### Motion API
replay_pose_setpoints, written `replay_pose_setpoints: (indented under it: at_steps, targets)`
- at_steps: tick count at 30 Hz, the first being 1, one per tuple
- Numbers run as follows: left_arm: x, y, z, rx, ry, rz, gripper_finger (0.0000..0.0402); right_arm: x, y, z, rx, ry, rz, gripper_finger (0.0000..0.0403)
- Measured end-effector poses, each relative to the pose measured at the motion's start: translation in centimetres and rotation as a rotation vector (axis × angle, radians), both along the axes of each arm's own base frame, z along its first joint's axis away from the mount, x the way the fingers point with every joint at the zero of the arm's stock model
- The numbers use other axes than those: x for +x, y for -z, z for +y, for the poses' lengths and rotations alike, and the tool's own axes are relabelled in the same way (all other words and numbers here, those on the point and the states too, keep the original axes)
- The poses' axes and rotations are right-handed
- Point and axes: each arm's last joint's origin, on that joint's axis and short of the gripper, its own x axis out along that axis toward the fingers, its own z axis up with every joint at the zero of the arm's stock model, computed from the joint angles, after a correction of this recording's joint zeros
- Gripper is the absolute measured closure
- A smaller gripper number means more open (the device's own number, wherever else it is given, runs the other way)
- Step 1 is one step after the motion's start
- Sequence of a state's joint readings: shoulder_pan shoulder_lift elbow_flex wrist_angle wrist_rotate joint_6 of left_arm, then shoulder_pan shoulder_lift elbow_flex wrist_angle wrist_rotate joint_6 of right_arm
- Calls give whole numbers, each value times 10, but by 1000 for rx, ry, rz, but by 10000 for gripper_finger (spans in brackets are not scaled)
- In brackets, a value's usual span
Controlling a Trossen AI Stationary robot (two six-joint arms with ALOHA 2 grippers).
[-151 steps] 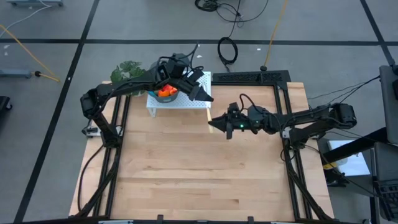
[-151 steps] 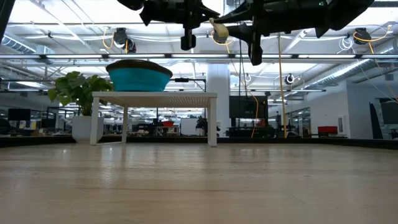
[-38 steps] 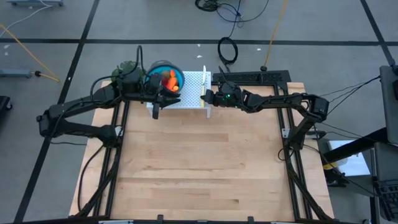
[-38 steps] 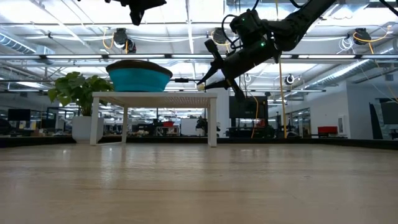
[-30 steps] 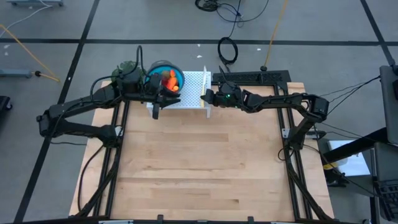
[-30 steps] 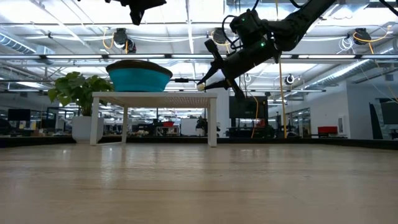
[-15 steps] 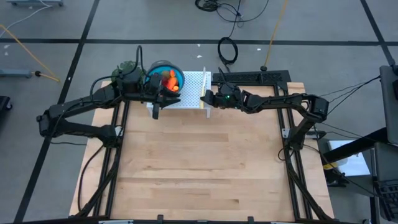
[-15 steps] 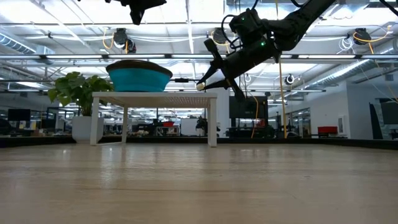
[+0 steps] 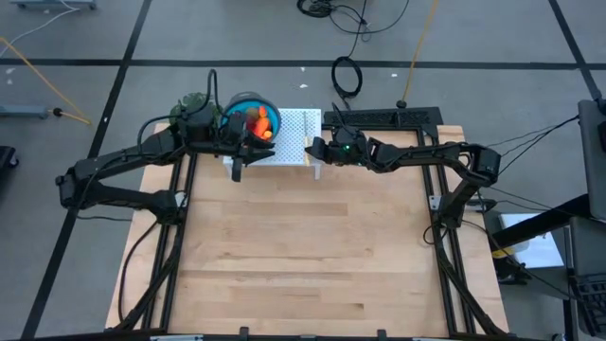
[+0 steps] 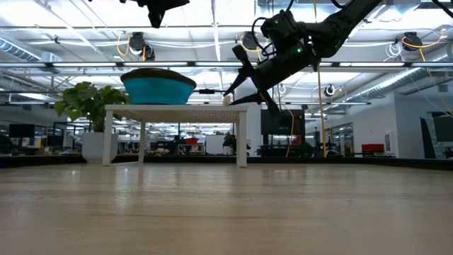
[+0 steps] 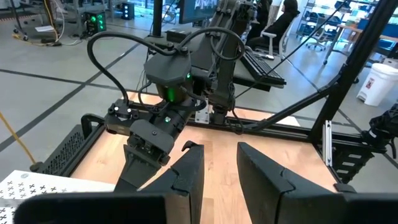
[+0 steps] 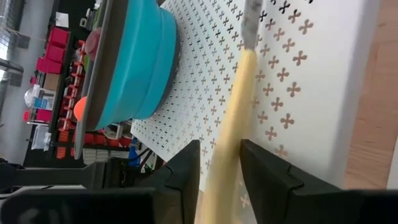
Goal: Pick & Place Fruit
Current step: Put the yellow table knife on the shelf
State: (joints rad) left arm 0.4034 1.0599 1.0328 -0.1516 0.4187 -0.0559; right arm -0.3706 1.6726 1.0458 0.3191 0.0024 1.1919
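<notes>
The fruit (image 9: 254,126), orange and red pieces, lies in a teal bowl (image 10: 159,88) standing on a small white perforated stand (image 9: 289,142). In the right wrist view a dark red piece (image 12: 93,40) and an orange one (image 12: 81,107) show over the bowl's rim. A pale yellow-handled knife (image 12: 233,118) lies along the stand's right edge, its end (image 10: 226,100) on the top. My right gripper (image 9: 315,152) is at that edge, open, with the handle between its fingers. My left gripper (image 9: 237,169) hovers open above the stand's near left corner, holding nothing. My right gripper (image 12: 221,149) has its fingers on either side of the knife's yellow handle (image 12: 227,143), lying along it, slanting down from the table's right. A strip of the stand shows between the handle and one finger (image 12: 189,162). Whether the fingers touch the handle, I cannot tell.
A green leafy plant (image 9: 194,102) stands behind the stand's left end, off the table's far edge. The wooden table (image 9: 303,256) stretches bare toward the near edge. Black frame rails (image 9: 445,246) run along both sides. Cables lie on the floor beyond.
The knife's pale end has sunk a little onto the stand's top, and its blade no longer shows past the stand's far edge in the high view. My right gripper has come down to the stand's right edge. My left arm has moved left.
</notes>
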Motion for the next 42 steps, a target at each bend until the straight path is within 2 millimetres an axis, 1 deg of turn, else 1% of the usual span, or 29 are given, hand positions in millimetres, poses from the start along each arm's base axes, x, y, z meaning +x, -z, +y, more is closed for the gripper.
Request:
replay_pose_setpoints:
  at_steps: [20,26,32,36,38,42]
  targets:
    - [0,-1,0,13,1,-12,309,1,-1,1,-4,23,-12,291]
    - [0,-1,0,15,2,-14,309,1,-1,1,-33,13,0,291]
    - [0,-1,0,11,2,-6,309,2,-2,5,-111,-33,30,294]
    - [0,2,0,-15,0,18,309,-4,-17,10,-209,-76,39,313]
    - [0,2,0,-20,1,24,309,-10,-26,13,-268,-103,66,324]
    - [0,2,0,-21,1,24,309,-18,-44,24,-410,-177,90,354]
